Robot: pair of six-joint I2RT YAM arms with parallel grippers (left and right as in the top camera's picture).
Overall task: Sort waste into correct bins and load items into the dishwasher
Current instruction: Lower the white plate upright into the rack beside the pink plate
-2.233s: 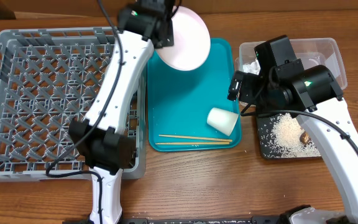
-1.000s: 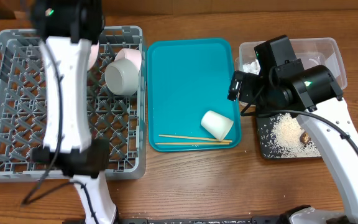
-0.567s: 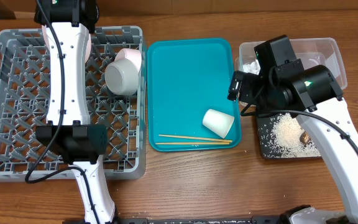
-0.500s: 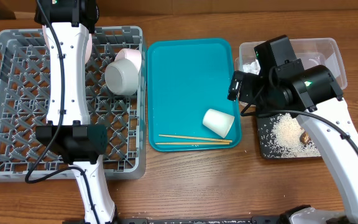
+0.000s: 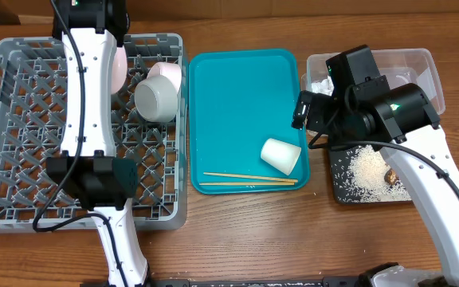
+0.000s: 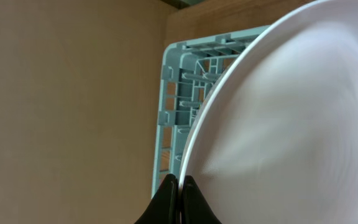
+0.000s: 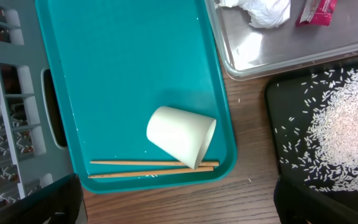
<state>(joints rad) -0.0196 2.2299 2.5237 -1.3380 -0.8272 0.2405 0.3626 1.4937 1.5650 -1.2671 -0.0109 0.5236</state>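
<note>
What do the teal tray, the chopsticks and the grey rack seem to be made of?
Teal tray: likely plastic, smooth, softly glossy. Chopsticks: probably wood or bamboo, matte tan. Grey rack: moulded plastic, judging by its uniform lattice.

My left arm (image 5: 86, 96) runs from its base at the near edge of the worktop up to a black elbow joint, then stretches as one long white link to the far edge; its wrist sits there, dark and turned downward; my left pincer (image 6: 179, 183) has both black fingertips pressed together, with only the thin rim of the plate (image 6: 291, 124) between them; my right arm (image 5: 437, 191) rises from the near right corner, bends at a black joint and reaches inward to the left; my right pincer (image 5: 304, 110) hangs above the worktop, its two dark fingers (image 7: 36, 202) set wide apart, gripping nothing.
</note>
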